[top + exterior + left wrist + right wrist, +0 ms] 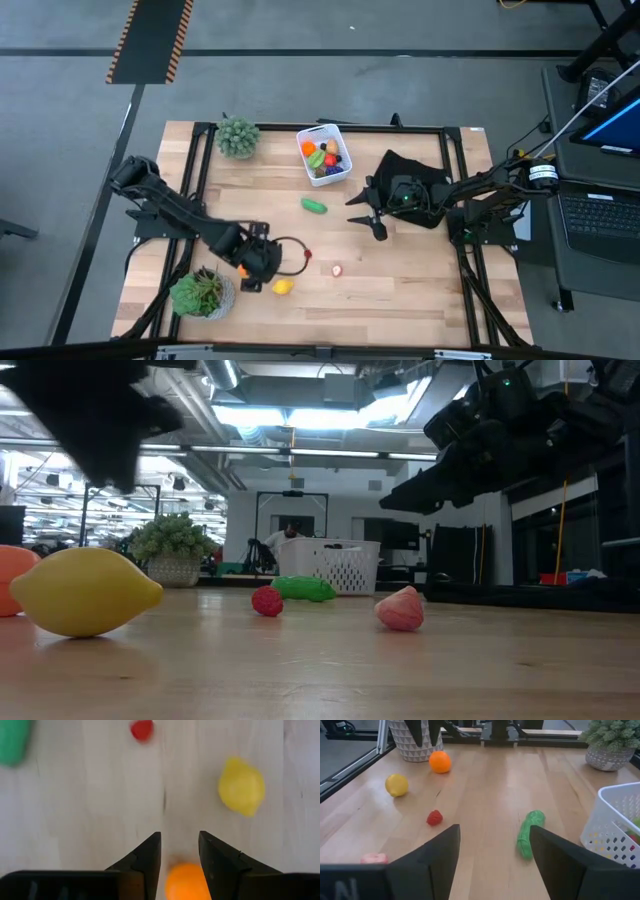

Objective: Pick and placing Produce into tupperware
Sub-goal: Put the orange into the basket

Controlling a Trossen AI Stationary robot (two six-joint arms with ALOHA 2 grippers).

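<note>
An orange fruit point(187, 882) lies on the table, and my left gripper point(180, 837) hangs open just above it with a finger on either side; I see no touch. In the high view the left gripper point(248, 266) is near the table's front left. A yellow lemon point(283, 287), a small red berry point(306, 256), a pink piece point(336, 269) and a green cucumber point(314, 205) lie loose on the wood. The white tub point(323, 153) stands near the far edge with several pieces inside. My right gripper point(367, 214) hovers open, right of the cucumber point(529, 834).
One potted plant point(203, 293) stands close beside the left gripper at the front left corner, another point(238, 136) near the far edge left of the tub. A black cloth point(412, 178) lies under the right arm. Bare wood spreads across the table's front right.
</note>
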